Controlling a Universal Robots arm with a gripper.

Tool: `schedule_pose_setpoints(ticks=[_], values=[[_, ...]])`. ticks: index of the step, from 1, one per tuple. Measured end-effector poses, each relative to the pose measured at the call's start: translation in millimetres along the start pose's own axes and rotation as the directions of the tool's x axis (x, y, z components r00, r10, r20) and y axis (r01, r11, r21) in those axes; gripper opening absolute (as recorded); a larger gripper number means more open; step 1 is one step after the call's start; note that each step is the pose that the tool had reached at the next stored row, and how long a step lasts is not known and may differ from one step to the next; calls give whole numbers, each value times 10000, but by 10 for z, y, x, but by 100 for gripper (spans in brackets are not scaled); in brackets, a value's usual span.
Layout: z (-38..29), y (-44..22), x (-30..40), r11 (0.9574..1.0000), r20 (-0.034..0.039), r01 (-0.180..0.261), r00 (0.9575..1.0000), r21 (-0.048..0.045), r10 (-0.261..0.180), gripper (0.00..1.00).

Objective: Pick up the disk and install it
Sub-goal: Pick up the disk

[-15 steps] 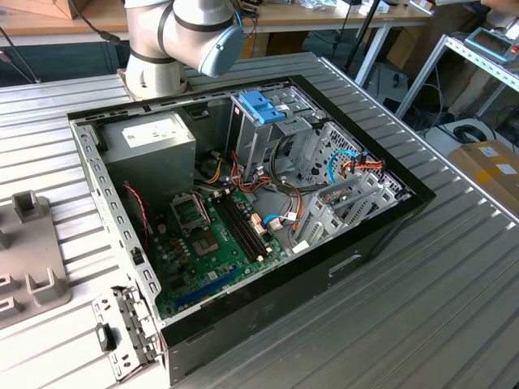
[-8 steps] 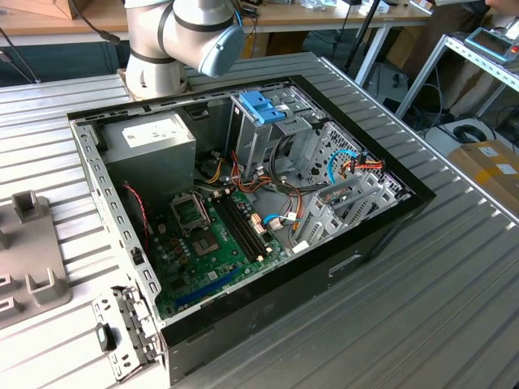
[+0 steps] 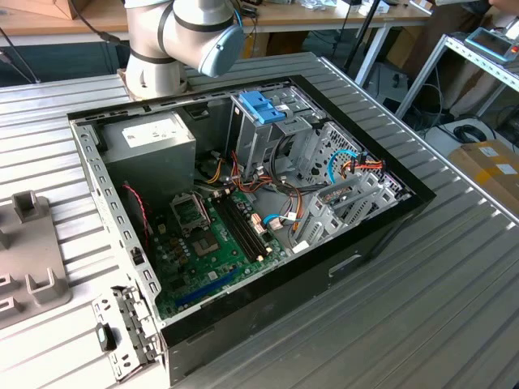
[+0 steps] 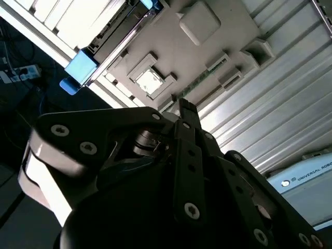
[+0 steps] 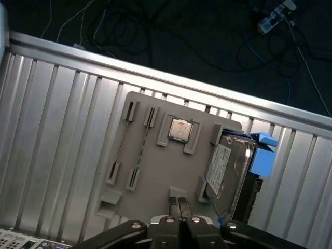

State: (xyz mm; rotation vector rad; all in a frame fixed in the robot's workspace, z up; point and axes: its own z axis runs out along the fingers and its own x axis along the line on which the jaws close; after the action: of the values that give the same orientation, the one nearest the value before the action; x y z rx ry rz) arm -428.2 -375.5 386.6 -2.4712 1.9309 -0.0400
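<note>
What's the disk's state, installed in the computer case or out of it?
Out. In the first wrist view the disk rests in a holder on the grey fixture plate, untouched by the gripper.

My fingers point(image 5: 173, 205) look matt black and hard. The ribbed worktop point(image 5: 62, 104) is bare silvery metal with a soft sheen. The tray point(image 5: 150, 161) is smooth, matt grey plastic. The disk point(image 5: 231, 166) is dull grey metal with a white paper label and light-blue plastic rails point(image 5: 262, 155). The computer case point(image 3: 365, 235) is black-painted outside and bare steel inside.
</note>
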Motion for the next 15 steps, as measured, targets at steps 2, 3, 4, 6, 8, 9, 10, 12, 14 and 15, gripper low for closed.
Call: schedule_pose_setpoints(ticks=[2,3,4,6,8,9,10,12,14,15], values=[[4,0,0,9996,-1,-287,9996,-3,287,10],[5,0,-1,9991,2,-426,9991,-4,426,10],[8,1,-1,9982,7,-598,9982,-4,598,10],[11,1,-1,9965,14,-834,9965,-6,834,10],[16,1,-1,9929,37,-1193,9929,-7,1193,10],[20,1,-1,9898,56,-1422,9898,-8,1422,10],[23,1,-1,9868,73,-1618,9868,-9,1618,10],[27,0,0,9834,158,-1812,9833,-3,1812,10],[27,1,-1,9792,531,-2030,9778,13,2026,10],[27,3,-2,9778,607,-2097,9760,14,2092,10]])
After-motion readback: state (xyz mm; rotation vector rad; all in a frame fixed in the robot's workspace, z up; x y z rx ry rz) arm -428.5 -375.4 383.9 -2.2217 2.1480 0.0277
